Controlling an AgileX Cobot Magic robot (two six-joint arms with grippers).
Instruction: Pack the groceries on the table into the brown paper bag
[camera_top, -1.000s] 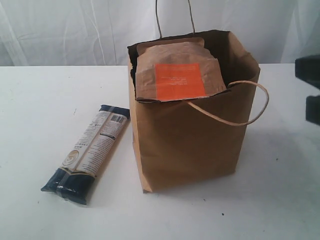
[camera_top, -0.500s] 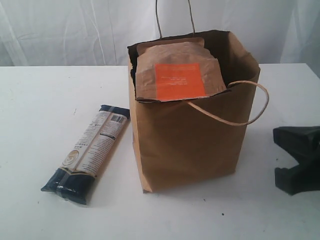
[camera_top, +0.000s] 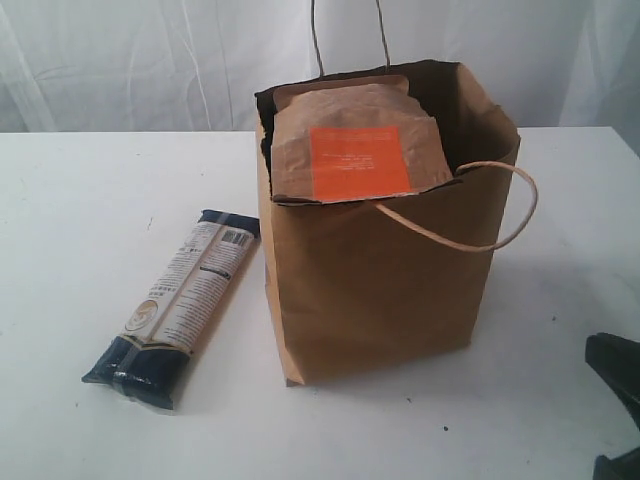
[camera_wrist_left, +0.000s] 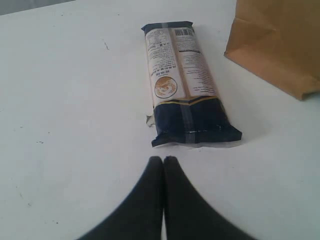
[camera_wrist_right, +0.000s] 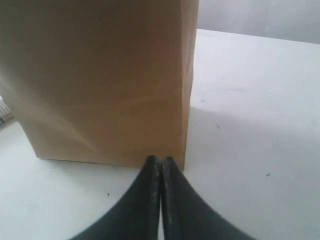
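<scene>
I am viewing the large upright brown kraft paper bag (camera_top: 380, 300), which is standing open-mouthed on the wide, flat, plain white tabletop (camera_top: 70, 190), slightly right of the middle of the exterior view. The brown orange-labelled pouch (camera_top: 352, 150) is sitting inside the bag, roughly upright, with its top and its orange label projecting above the bag's front rim. One thin twine loop handle (camera_top: 510, 225) is drooping over the bag's front face near its right edge, and the second handle (camera_top: 348, 30) is standing up behind the rear rim. The long dark-blue-and-beige pasta packet (camera_top: 178, 300) is lying flat on the tabletop just beside the bag, on the left of the exterior view; the left wrist view is showing a strip of bare table between the two. The left gripper (camera_wrist_left: 163, 161) is pointing at the dark-blue end of the packet and is stopping short of it. Its black fingers are pressing tightly against each other and are grasping nothing. The right gripper (camera_wrist_right: 160, 161) is pointing at the lower corner of the bag, with its fingers likewise clenched together and empty. In the exterior view only a black part of this gripper is showing at the lower right edge, apart from the bag. A white cloth (camera_top: 120, 60) is hanging in folds behind the table.
</scene>
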